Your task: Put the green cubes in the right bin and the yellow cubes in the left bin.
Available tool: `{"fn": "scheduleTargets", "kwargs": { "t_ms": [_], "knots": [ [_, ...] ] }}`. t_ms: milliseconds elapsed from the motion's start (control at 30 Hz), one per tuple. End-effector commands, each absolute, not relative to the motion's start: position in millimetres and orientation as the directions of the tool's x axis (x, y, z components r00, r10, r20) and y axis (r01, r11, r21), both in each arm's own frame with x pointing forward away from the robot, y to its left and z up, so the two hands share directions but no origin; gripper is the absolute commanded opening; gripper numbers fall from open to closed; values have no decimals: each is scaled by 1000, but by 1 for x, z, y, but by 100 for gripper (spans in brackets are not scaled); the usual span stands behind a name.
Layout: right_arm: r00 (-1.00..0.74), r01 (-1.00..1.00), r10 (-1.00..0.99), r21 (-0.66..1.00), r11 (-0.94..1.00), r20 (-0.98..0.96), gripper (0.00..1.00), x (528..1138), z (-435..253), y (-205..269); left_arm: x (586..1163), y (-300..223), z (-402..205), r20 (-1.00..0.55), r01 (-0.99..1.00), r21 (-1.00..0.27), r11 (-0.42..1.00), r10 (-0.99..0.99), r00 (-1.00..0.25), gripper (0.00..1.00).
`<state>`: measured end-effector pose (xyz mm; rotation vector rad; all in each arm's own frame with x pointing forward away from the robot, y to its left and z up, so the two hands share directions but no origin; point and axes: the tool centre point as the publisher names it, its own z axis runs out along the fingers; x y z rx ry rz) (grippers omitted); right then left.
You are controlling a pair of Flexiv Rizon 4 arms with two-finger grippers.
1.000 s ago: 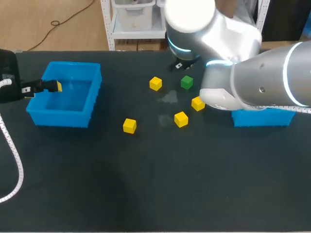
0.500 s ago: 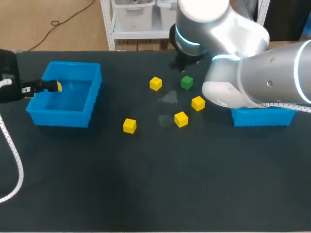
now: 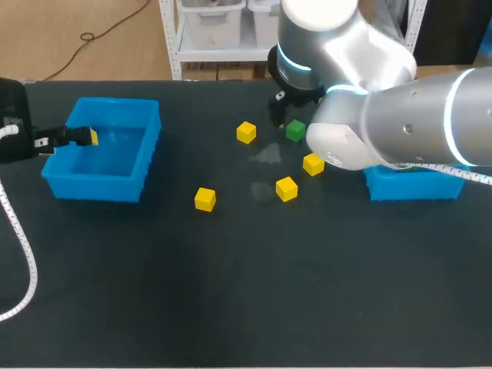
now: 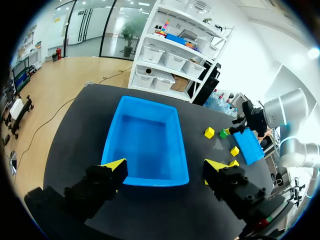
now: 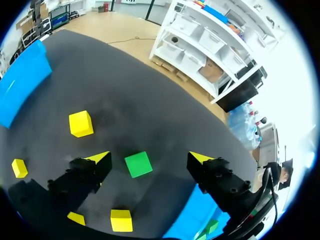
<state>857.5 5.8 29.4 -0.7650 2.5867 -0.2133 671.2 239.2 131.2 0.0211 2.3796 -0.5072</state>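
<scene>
My right gripper (image 5: 150,158) hangs open, the one loose green cube (image 5: 138,164) just ahead of its tips; only this wrist view shows green inside the right bin (image 5: 186,220). My left gripper (image 4: 165,167) gapes over the left bin (image 4: 145,142). Four yellow cubes (image 3: 287,188) dot the table (image 3: 231,292).

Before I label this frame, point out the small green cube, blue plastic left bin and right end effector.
small green cube (image 5: 138,165), right wrist view, top face
blue plastic left bin (image 3: 92,188), head view, front wall
right end effector (image 5: 148,158), right wrist view, between tips
</scene>
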Motion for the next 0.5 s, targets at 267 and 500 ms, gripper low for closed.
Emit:
{"fn": "scheduleTargets", "kwargs": {
  "t_ms": [267, 500],
  "knots": [
    [-776, -492, -554, -261, 831, -302, 100, 873, 6, 9, 672, 236, 132, -637, 141, -345, 928, -121, -761, 100],
    [-786, -492, -551, -258, 832, -280, 100, 871, -5, 6, 672, 236, 132, -637, 141, -345, 928, -121, -761, 100]
  ]
}}
